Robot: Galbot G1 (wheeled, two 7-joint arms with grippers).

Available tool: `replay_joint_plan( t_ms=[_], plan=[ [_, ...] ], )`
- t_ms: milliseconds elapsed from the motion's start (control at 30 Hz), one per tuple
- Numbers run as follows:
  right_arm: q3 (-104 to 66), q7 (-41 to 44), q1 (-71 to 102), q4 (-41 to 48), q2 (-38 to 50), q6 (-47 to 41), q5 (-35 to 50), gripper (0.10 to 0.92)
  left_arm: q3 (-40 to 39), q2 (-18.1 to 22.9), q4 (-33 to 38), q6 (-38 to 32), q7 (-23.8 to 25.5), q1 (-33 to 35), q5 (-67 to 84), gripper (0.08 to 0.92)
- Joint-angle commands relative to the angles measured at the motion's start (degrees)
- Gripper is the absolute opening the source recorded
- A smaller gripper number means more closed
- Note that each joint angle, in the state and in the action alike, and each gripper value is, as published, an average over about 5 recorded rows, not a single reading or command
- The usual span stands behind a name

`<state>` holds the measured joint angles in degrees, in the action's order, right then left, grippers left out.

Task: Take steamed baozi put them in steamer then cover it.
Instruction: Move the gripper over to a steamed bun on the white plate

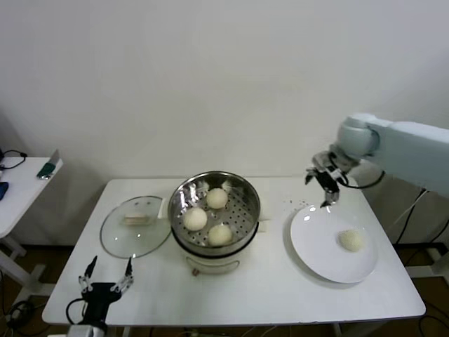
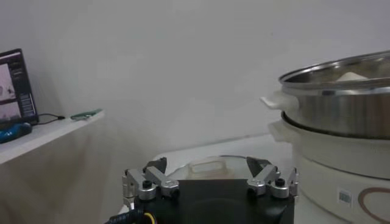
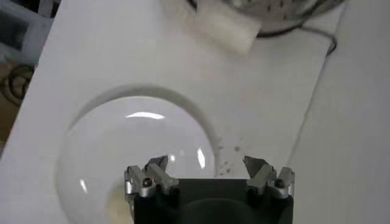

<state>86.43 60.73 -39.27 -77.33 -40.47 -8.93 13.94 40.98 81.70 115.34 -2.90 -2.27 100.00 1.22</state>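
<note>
The shiny steamer (image 1: 238, 188) stands mid-table with three cream-white baozi (image 1: 195, 219) on its perforated tray. A fourth baozi (image 1: 351, 240) lies on a flat white plate (image 1: 323, 246) to the right. The glass cover (image 1: 116, 235) rests flat on the table left of the steamer. My right gripper (image 1: 325, 184) hangs open and empty over the plate's far edge; its wrist view shows the plate (image 3: 122, 146) below my right gripper (image 3: 205, 160). My left gripper (image 1: 106, 275) is open and empty, low at the table's front left. In its wrist view my left gripper (image 2: 206, 162) faces the cover (image 2: 213, 176) and steamer (image 2: 341, 109).
A small white side table (image 1: 21, 189) with a few items stands off the left end. Dark specks (image 1: 302, 205) dot the tabletop between steamer and plate. The steamer's white side handle (image 3: 225, 27) shows in the right wrist view. The wall runs close behind the table.
</note>
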Motion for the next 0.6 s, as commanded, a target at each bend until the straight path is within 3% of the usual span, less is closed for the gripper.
replay_joint_plan(
  t_ms=[33, 600],
  plan=[
    [-15.05, 1.79, 21.42, 4.65, 12.91, -4.92, -8.01, 0.823, 0.35, 0.03, 0.34, -0.08, 0.05, 1.31, 0.15, 0.823],
    [-33.12, 2.4, 38.82, 19.33, 6.32, -1.05, -17.41, 0.823, 1.17, 1.45, 0.19, -0.61, -0.06, 3.39, -1.34, 0.823]
  ],
)
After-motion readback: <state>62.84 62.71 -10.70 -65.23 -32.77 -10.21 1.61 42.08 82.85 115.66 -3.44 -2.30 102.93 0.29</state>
